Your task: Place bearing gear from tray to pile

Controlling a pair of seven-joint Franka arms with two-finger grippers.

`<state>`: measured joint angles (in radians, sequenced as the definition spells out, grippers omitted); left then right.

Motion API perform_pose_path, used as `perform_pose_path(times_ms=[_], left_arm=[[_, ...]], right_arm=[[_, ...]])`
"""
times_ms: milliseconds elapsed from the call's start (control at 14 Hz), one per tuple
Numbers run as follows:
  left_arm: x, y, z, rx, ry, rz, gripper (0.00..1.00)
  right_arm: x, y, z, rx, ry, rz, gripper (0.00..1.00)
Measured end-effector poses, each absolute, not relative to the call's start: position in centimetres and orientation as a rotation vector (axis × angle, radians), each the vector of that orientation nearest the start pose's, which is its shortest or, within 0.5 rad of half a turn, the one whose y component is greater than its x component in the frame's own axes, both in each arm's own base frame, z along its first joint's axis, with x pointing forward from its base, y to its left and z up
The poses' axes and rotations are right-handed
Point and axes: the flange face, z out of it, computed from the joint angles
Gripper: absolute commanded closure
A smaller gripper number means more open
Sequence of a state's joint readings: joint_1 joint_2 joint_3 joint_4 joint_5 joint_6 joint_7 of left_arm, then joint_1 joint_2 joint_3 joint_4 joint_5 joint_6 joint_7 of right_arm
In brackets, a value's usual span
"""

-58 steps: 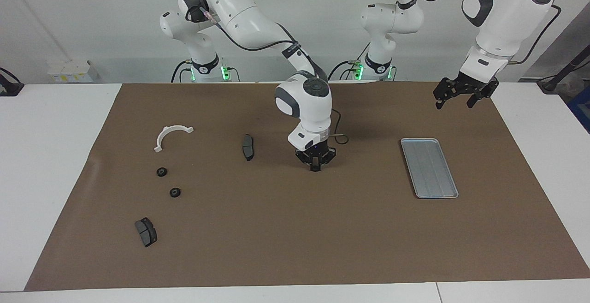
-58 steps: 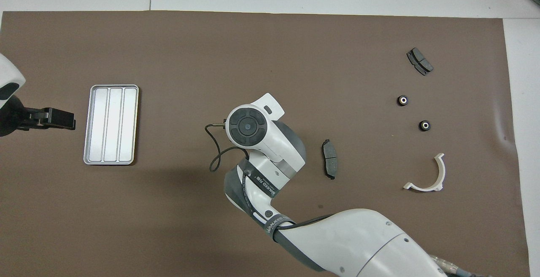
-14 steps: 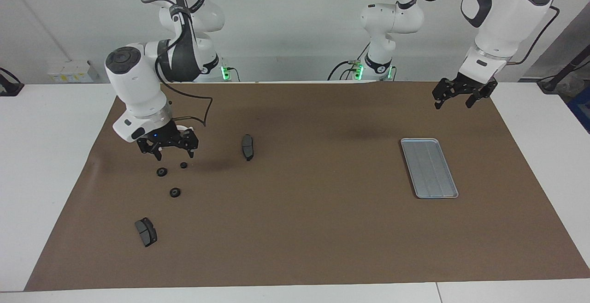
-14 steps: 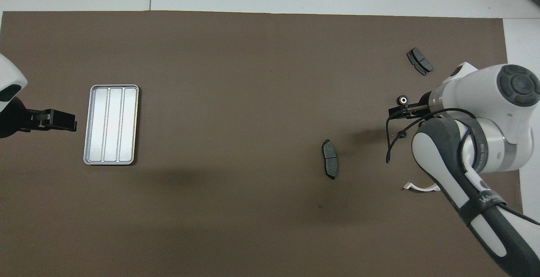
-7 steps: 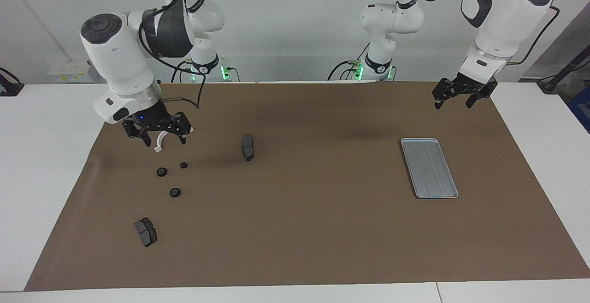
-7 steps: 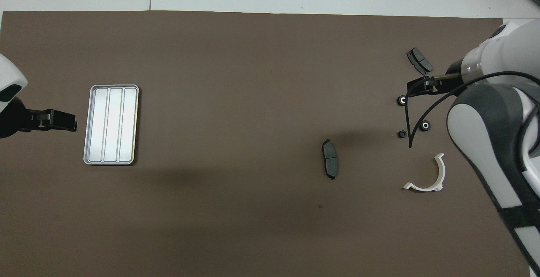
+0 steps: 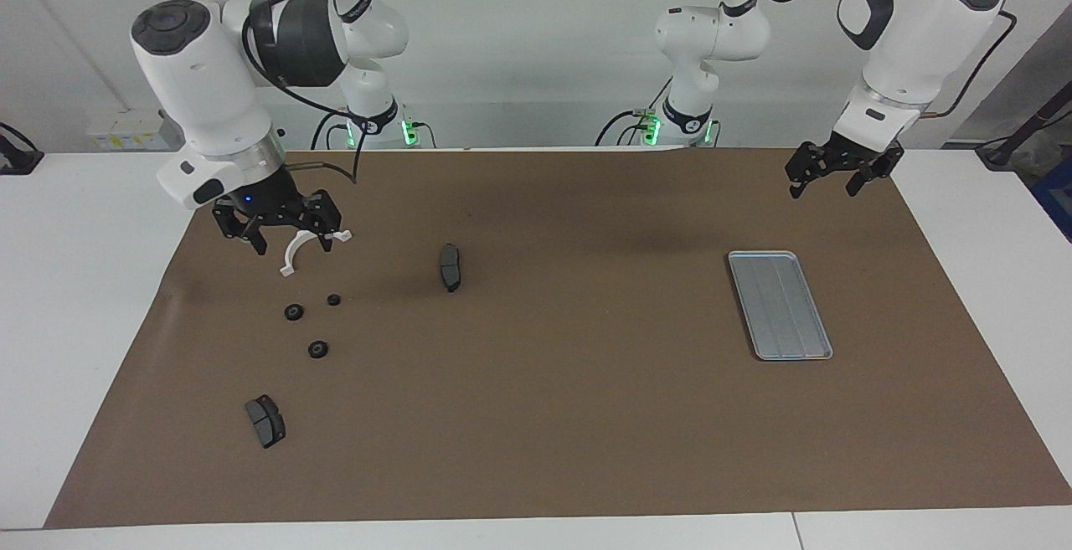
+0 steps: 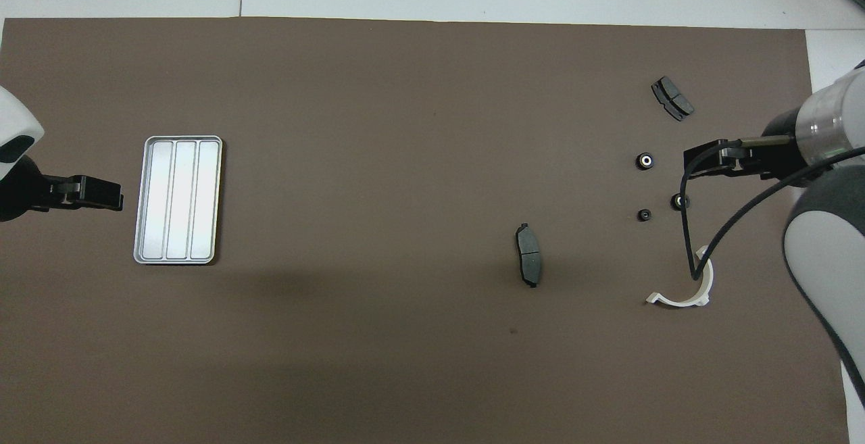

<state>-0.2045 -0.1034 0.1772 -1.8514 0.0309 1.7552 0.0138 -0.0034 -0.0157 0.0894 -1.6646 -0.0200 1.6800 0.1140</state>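
Brown matting covers the white table. From the facing view, the right gripper [image 7: 289, 240] hangs above the white bracket [image 7: 314, 240], jaws spread wide and empty. The pile [image 7: 314, 320] lies on the mat just past the bracket, farther from the robots, at the right arm's end. I count three black gears, round, so no long axis to line up. The tray [image 7: 779, 303] sits bare at the left arm's end, well apart from the pile. The left gripper [image 7: 825, 186] waits over the mat near it, also open and empty. Two brake pads lie loose.

From overhead, the right gripper [image 8: 706, 160] is above the three gears [image 8: 655, 190]. The left gripper [image 8: 94, 192] is beside the tray [image 8: 179, 138], which holds nothing. Everything looks left to carry.
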Motion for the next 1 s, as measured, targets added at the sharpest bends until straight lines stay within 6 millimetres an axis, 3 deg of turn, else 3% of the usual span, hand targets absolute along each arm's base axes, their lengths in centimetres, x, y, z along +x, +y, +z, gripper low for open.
perform_pose_path(times_ms=[1000], left_arm=[[53.1,-0.8,56.2,-3.128,0.074,-0.009,0.00]], right_arm=[[54.3,4.5,59.3,-3.167,0.045,0.062,0.00]])
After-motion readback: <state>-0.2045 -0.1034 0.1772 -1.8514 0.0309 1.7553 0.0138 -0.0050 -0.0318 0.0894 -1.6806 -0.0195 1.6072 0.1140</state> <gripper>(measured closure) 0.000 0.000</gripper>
